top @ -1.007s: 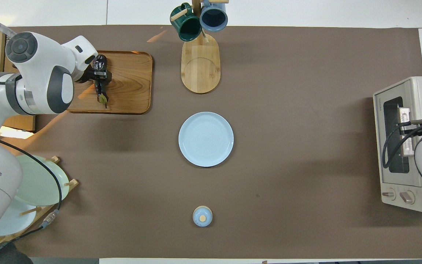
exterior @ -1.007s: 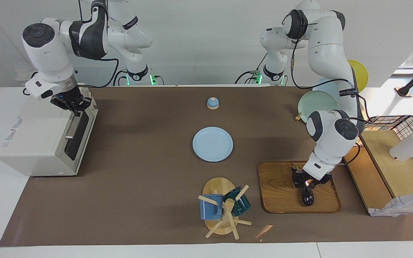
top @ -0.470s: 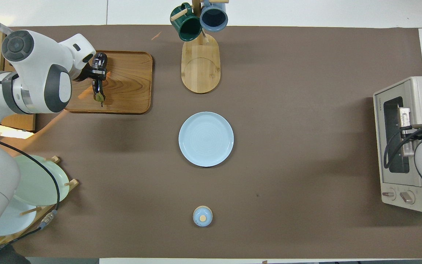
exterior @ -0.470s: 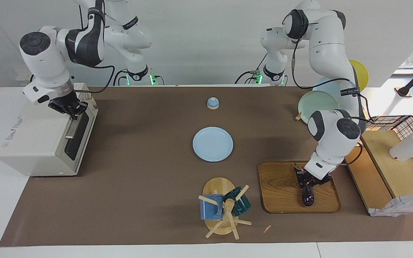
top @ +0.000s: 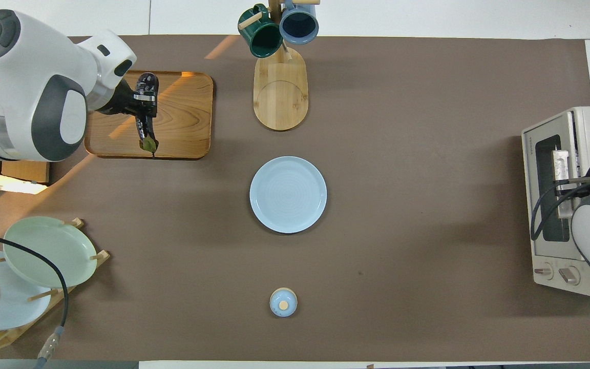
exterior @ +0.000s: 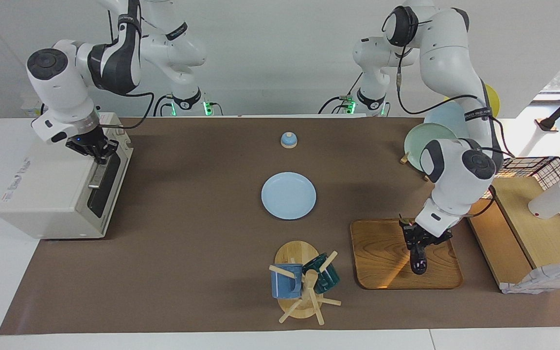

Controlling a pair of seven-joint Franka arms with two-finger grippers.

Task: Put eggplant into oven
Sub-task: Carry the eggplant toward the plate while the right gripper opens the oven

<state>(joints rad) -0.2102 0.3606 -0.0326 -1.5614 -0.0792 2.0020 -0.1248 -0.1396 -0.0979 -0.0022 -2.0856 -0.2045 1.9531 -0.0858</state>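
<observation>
The eggplant (exterior: 419, 262), slim and glossy dark purple with a green stem end, hangs tilted in my left gripper (exterior: 418, 243) just above the wooden tray (exterior: 382, 253). It also shows in the overhead view (top: 147, 130), held across its middle by the left gripper (top: 144, 102). The off-white oven (exterior: 51, 184) stands at the right arm's end of the table with its dark glass door slightly open. My right gripper (exterior: 96, 148) is at the upper end of the door, by the metal bar handle (exterior: 95, 177). In the overhead view that gripper's fingers show at the handle.
A light blue plate (exterior: 288, 195) lies mid-table. A wooden mug rack (exterior: 302, 282) with a blue and a green mug stands beside the tray. A small blue lidded pot (exterior: 288, 140) sits nearer the robots. A plate rack (exterior: 430, 138) and a wooden shelf (exterior: 528, 223) flank the tray.
My left gripper has lifted the eggplant off the wooden tray and raised it. My right gripper has moved down and outward, pulling the oven door slightly open.
</observation>
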